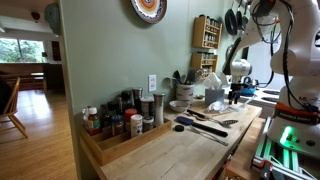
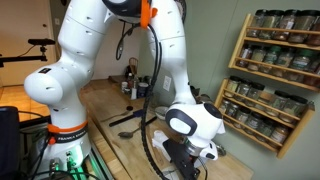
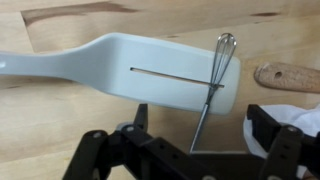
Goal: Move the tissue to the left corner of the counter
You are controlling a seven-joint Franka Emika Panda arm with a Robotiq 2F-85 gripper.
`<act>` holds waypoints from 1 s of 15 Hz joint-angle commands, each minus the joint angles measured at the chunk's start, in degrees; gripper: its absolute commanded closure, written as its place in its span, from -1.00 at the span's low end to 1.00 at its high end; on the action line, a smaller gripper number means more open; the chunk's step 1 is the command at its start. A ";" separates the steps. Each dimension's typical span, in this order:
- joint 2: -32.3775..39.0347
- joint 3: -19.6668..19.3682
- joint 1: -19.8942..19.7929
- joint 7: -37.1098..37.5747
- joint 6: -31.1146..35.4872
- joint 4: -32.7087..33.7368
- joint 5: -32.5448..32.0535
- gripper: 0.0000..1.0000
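Observation:
In the wrist view, a white tissue (image 3: 303,122) shows at the lower right, just outside my right finger and partly hidden by it. My gripper (image 3: 200,135) is open and hovers low over the wooden counter, holding nothing. A thin metal whisk (image 3: 214,82) lies between my fingers, its handle running down toward my palm. It rests partly on a white slotted spatula (image 3: 120,62). In an exterior view my gripper (image 1: 237,96) hangs over the far end of the counter beside a pale crumpled thing (image 1: 214,94), possibly the tissue. In an exterior view my gripper (image 2: 190,155) points down at the counter.
A wooden handle (image 3: 290,77) lies at the right. A wooden tray of spice jars and cans (image 1: 120,128) stands at the counter's near left. Dark utensils (image 1: 205,124) lie mid-counter. A crock of utensils (image 1: 184,90) and a wall spice rack (image 2: 275,80) are at the back.

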 commanded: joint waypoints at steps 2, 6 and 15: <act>-2.03 0.08 -1.13 -0.29 -6.17 0.77 3.20 -1.00; -3.19 0.00 -0.12 -1.56 -7.68 -0.01 3.53 -1.00; -1.59 3.40 1.90 -5.26 -5.83 0.32 11.42 -0.93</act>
